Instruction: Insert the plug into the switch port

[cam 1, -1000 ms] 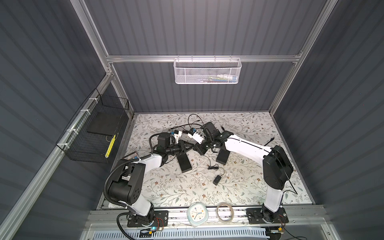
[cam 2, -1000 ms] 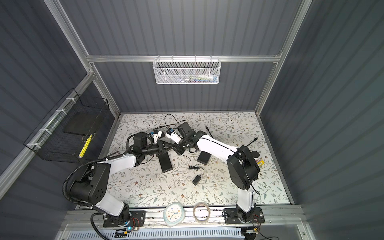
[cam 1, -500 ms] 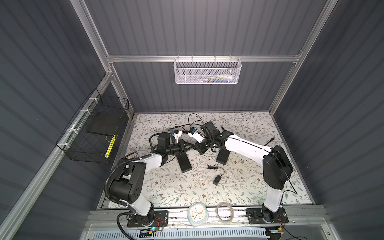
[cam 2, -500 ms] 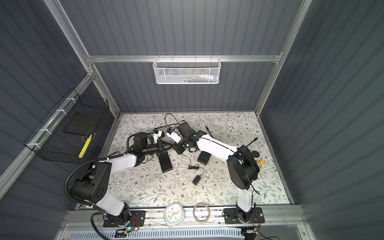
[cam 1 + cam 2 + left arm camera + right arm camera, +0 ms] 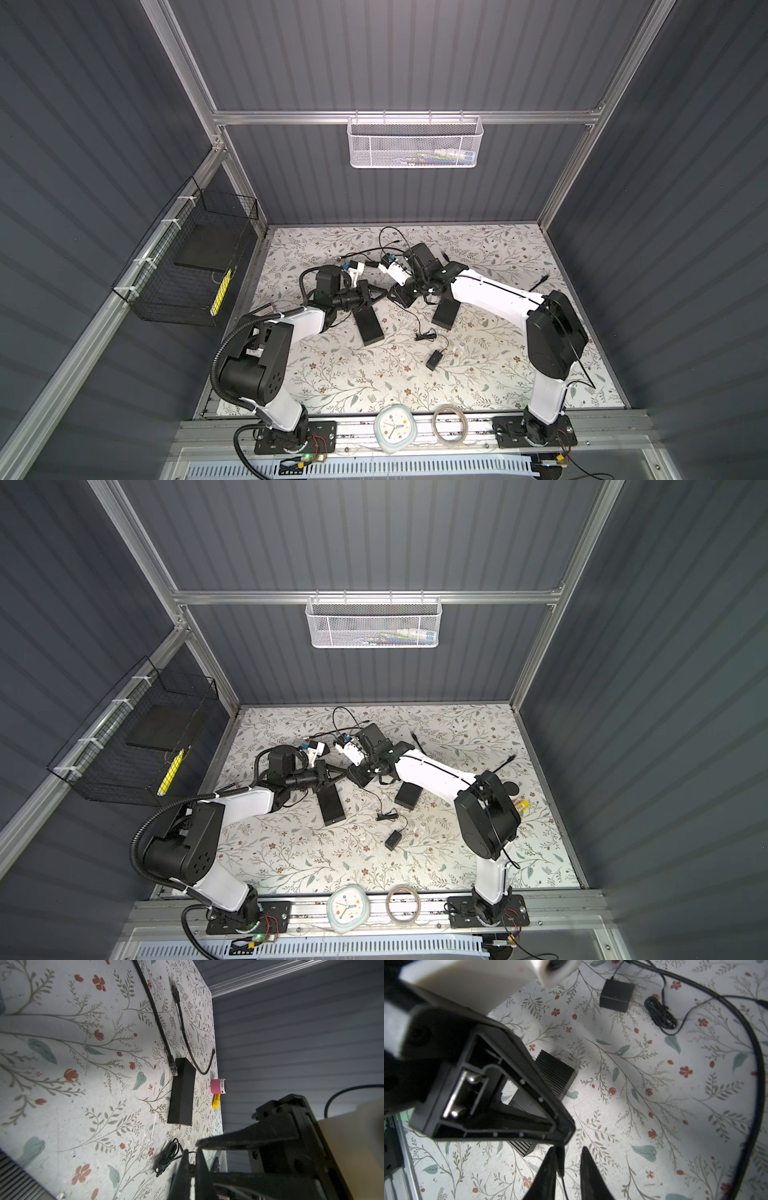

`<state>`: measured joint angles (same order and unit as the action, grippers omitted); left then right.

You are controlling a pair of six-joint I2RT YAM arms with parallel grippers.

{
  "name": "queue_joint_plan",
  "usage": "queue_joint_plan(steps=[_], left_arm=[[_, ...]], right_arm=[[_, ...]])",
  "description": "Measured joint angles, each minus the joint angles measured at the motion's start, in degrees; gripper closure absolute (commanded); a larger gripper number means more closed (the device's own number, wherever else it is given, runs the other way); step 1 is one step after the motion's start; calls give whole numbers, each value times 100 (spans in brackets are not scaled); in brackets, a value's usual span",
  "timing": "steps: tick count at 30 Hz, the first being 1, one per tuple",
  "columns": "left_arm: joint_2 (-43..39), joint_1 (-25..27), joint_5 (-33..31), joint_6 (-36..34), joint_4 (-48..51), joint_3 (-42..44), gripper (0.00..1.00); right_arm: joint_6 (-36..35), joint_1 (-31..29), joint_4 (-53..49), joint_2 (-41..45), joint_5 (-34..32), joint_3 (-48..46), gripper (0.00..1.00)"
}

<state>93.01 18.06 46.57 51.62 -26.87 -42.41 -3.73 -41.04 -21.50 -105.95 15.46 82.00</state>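
Observation:
My two grippers meet tip to tip above the floral mat, in both top views. The left gripper is shut on the plug, a small black barrel end on a thin cable. The right gripper stands open by a narrow gap, and the plug lies against one of its fingers. The cable runs down to a coiled bundle and a small black adapter. Two flat black ribbed boxes lie below the grippers. The switch port is hidden in every view.
An Ethernet cable ends beside the right-hand box. A pink cylinder and a yellow stick lie near the mat's right edge. A thick black cable arcs across the mat. A clock and a tape ring sit on the front rail.
The left gripper's jaws have closed on the plug. The right gripper's jaws have parted a little. Both arms have stayed almost in place.

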Motion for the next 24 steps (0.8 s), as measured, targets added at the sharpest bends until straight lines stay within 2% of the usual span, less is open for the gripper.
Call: queue_joint_plan(steps=[6, 12, 24], left_arm=[[0, 2, 24, -101, 212, -46, 100], [0, 2, 26, -166, 369, -153, 100], [0, 2, 111, -210, 549, -267, 100]], right_arm=[[-15, 400, 92, 509, 350, -476, 61], [-170, 363, 48, 452, 824, -474, 60], [-297, 348, -35, -46, 1209, -146, 70]])
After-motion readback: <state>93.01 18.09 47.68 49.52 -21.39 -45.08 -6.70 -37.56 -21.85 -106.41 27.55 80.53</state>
